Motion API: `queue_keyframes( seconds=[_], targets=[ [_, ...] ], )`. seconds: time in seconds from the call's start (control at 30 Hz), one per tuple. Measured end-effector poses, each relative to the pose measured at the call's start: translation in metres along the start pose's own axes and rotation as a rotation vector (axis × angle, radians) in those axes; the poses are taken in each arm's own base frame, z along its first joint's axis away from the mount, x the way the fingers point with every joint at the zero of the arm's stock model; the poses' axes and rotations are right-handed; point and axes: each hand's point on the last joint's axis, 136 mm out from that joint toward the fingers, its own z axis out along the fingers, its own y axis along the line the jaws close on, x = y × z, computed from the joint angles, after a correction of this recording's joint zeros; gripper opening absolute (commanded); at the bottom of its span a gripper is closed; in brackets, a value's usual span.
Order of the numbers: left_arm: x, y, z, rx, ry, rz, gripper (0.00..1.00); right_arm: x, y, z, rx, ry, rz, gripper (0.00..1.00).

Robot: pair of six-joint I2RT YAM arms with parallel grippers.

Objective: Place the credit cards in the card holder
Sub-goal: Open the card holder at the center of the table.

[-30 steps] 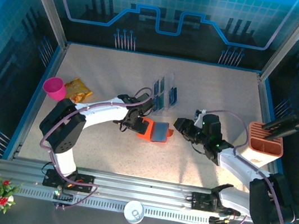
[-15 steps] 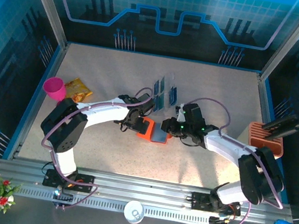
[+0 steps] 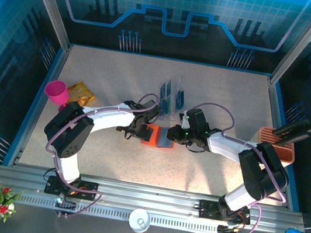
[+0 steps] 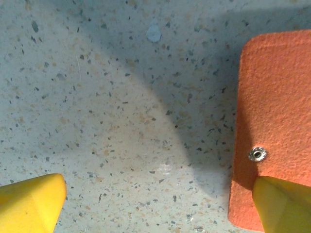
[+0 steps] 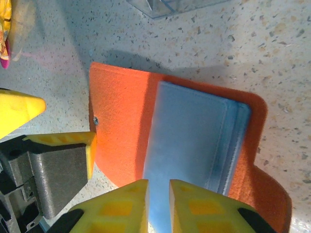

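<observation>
Card holder (image 3: 153, 135) lying open and flat on the bench (image 3: 229, 98), roughly midway between the two arms. Orange flap to the left, grey-blue pocket panel (image 5: 194, 141) to the right, snap stud (image 4: 256, 154) near the flap's outer edge. No card visible in any pocket. Credit cards (image 3: 180, 100) standing upright in the clear slotted rack (image 5: 184, 5) just beyond the holder and apart from it.

Left end effector (image 4: 158, 204) spread fully wide, holding nothing. One yellow finger (image 4: 284, 204) resting on the flap's corner just beside the stud, seemingly pinning it to the bench; the other finger (image 4: 31, 201) over bare bench. Right end effector (image 5: 159, 201) closed to a thin slit at the near edge of the pocket panel, by the look of it not yet pinching that edge. No card between its tips.

Step in hand, as judged: readying the holder, with the flap pinned and the pocket panel not yet gripped; loading not yet begun. Next, needs the right end effector closed on the panel, the left one reached past the holder to the rack, and closed on one card by its top edge. Then needs that card's leading edge lined up squarely with a pocket mouth, with the holder held from the right. Narrow slot, so likely to jam on any tilt.
</observation>
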Motion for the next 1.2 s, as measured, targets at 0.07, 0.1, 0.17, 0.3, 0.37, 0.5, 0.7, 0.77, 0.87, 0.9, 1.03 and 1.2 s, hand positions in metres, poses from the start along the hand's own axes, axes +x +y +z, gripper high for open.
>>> queue_keyframes(
  seconds=[0.07, 0.1, 0.17, 0.3, 0.37, 0.5, 0.7, 0.77, 0.87, 0.9, 1.03, 1.2],
  targets=[
    [0.002, 0.001, 0.001, -0.002, 0.004, 0.001, 0.99, 0.003, -0.003, 0.001, 0.006, 0.006, 0.008, 0.18],
    [0.003, 0.001, 0.002, -0.004, 0.007, 0.001, 0.99, 0.006, -0.006, 0.001, 0.010, 0.010, 0.011, 0.17],
    [0.007, 0.003, 0.006, -0.006, 0.012, 0.002, 0.99, 0.010, -0.010, 0.003, 0.019, 0.020, 0.019, 0.17],
    [0.008, 0.001, 0.011, 0.007, 0.003, 0.000, 0.99, 0.018, -0.023, 0.010, 0.043, 0.035, 0.034, 0.16],
    [0.008, 0.000, 0.011, 0.012, -0.003, -0.002, 0.99, 0.021, -0.026, 0.012, 0.048, 0.041, 0.038, 0.16],
    [0.007, -0.001, 0.008, 0.026, -0.006, -0.005, 0.99, 0.019, -0.025, 0.012, 0.041, 0.032, 0.033, 0.15],
    [-0.001, -0.009, -0.020, 0.113, -0.056, -0.049, 0.99, 0.020, -0.025, 0.012, 0.041, 0.035, 0.033, 0.15],
    [-0.008, -0.015, -0.037, 0.165, -0.081, -0.080, 0.99, 0.021, -0.025, 0.012, 0.041, 0.042, 0.036, 0.15],
    [-0.025, -0.032, -0.068, 0.288, -0.126, -0.127, 0.99, 0.024, -0.024, 0.012, 0.036, 0.056, 0.039, 0.15],
    [-0.031, -0.040, -0.078, 0.340, -0.141, -0.146, 0.99, 0.025, -0.024, 0.011, 0.037, 0.059, 0.037, 0.15],
    [-0.049, -0.073, -0.105, 0.539, -0.167, -0.205, 0.99, 0.026, -0.024, 0.010, 0.038, 0.067, 0.036, 0.15],
    [-0.065, -0.106, -0.119, 0.732, -0.149, -0.286, 0.99, 0.026, -0.024, 0.007, 0.037, 0.071, 0.033, 0.15]
  ],
)
